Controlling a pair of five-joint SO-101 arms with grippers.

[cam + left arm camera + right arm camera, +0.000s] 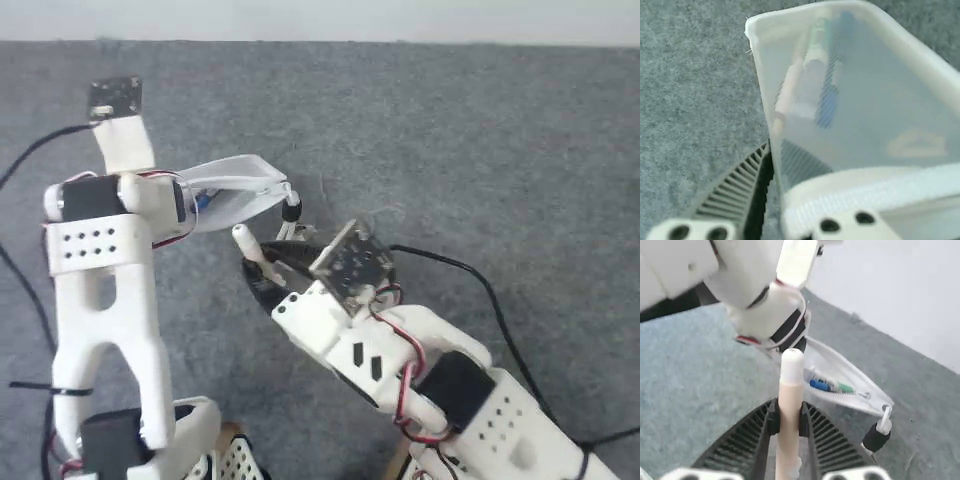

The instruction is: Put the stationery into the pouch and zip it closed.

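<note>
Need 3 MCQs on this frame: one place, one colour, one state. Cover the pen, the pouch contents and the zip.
1. Where is the cream pen?
A) lying loose, unheld
B) in the right end effector
C) inside the pouch

2. Which colours show among the items in the pouch?
A) blue and green
B) red and yellow
C) black and orange

3. The pouch's mouth is:
A) zipped shut
B) taped over
C) open

Answers:
1 B: the right end effector clamps the cream pen between its fingers.
2 A: a blue item and a green item lie inside the pouch.
3 C: the zip edges gape apart, showing the contents.
</note>
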